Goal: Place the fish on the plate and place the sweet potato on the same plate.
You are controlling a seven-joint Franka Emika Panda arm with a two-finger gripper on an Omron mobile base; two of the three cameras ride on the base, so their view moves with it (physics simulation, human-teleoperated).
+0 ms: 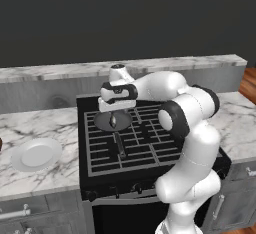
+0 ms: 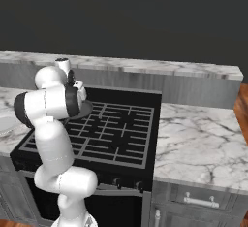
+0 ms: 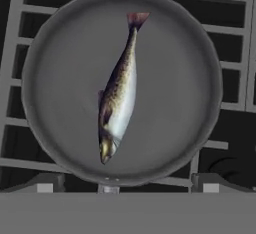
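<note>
Left base view: the gripper [image 1: 114, 114] hangs above the frying pan [image 1: 106, 123], which sits on the rear left of the stove grate [image 1: 150, 150] with its handle [image 1: 120, 145] pointing toward the front. The fish [image 1: 113, 121] lies inside the pan. The plate [image 1: 36, 154] rests on the marble counter [image 1: 45, 123] left of the stove, well apart from the pan.

Right base view: the arm covers most of the pan [image 2: 86, 108]; the plate's edge [image 2: 5, 124] shows at far left.

Hand view: the fish [image 3: 119, 95] lies near the pan's centre [image 3: 60, 78], tail toward the top. The finger tips [image 3: 45, 184] stand spread wide, gripping nothing.
</note>
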